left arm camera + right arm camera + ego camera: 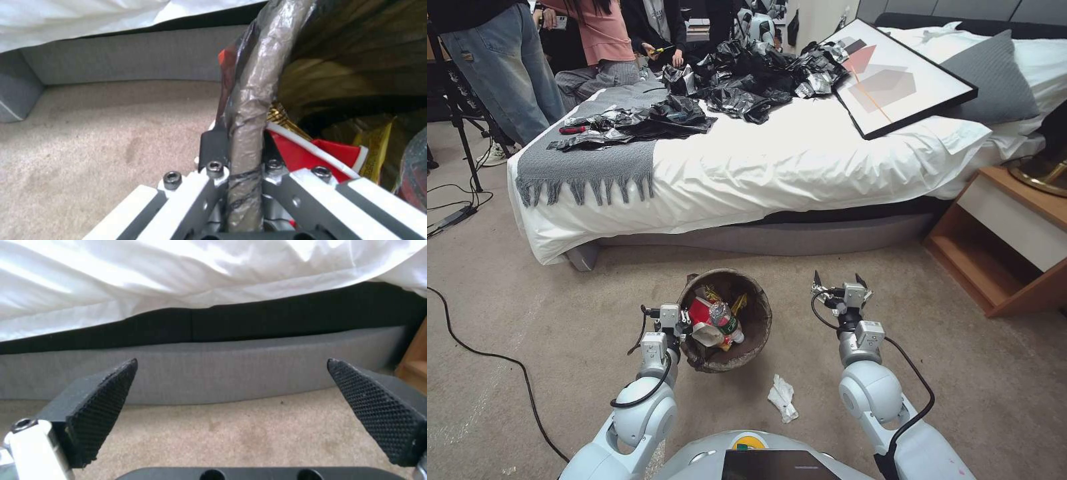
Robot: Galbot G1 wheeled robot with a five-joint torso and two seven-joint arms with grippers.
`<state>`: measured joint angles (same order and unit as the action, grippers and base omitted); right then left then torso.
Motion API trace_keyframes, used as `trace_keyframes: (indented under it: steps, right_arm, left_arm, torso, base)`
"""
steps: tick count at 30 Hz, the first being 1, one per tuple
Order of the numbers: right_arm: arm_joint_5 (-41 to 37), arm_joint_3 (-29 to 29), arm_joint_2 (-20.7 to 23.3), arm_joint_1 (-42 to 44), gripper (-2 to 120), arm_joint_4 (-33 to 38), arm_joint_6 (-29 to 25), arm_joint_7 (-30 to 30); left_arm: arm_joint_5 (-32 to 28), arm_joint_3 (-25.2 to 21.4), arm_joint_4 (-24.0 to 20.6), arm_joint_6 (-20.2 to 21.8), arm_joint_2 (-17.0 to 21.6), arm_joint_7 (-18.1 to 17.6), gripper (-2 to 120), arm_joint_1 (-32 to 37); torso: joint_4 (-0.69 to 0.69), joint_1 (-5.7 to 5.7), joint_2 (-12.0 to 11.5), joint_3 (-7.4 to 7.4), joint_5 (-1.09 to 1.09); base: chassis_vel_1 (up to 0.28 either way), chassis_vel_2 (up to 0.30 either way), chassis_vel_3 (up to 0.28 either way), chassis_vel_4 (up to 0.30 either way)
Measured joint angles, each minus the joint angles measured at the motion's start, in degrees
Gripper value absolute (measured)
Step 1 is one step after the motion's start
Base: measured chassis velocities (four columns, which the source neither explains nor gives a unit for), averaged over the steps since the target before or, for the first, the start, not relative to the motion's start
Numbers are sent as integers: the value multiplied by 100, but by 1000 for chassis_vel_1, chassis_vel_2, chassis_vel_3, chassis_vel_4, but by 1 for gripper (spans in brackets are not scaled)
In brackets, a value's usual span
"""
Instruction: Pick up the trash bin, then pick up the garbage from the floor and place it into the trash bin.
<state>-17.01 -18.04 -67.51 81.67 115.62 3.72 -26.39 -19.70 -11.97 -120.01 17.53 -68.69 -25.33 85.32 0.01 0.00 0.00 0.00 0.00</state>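
The white tissue [782, 398] lies on the carpet [560, 313] just ahead of the robot's own torso, nearer the head camera than anything else of the task, and it is the one piece of garbage on the floor here. It sits between the two forearms, a little toward the right one, and behind both grippers — closer to the robot's body than either set of fingers. Its crumpled length runs roughly fore-and-aft, slightly slanted.

The left gripper [684, 327] is occupied: in the left wrist view its fingers [213, 150] are clamped on the bag-wrapped rim of the trash bin [253, 100], one finger outside the wall and one inside. The bin [760, 313] hangs at the left gripper's inner side, tilted so that its mouth faces the head camera, and it holds a red-and-white wrapper [700, 311], a green-labelled clear bottle [725, 320] and a yellow snack wrapper [739, 303].

The right gripper [840, 283] is free, its fingers [102, 410] spread wide and empty, pointed at the grey base of the bed [231, 373] with bare carpet below (nothing between them). So the right arm is my pick for the tissue — but it would have to draw back toward the body and inward, since the tissue lies well behind its fingertips and to their left.
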Motion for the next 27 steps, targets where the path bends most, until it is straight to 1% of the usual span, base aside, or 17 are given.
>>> trace_keyframes:
  steps: [7,14,22,24,27]
  right_arm:
    - [6,-1,-9,6,100,5,-1,2]
    - [14,0,-21,-3,100,-13,-5,4]
    - [32,10,-17,-54,100,-77,-32,-6]
    - [9,10,17,-71,100,-98,-32,-2]
    - [-178,21,184,-127,100,-124,-33,14]
  left_arm:
    - [5,0,0,0,-3,3,0,7]
    - [12,-3,0,0,-16,4,0,10]
    - [14,-21,0,0,-22,4,0,1]
    - [24,-30,0,-4,-22,3,0,1]
    - [69,-73,0,-21,-17,3,0,2]
  torso:
    - [-2,0,0,0,0]
    - [0,0,0,-1,0]
    - [-1,0,0,0,0]
    - [-1,0,0,0,0]
    - [-1,0,0,0,0]
  base:
    - [73,-78,-85,77]
    - [103,-94,-94,108]
    - [21,-24,-22,13]
    - [0,0,0,0]
    - [0,0,0,0]
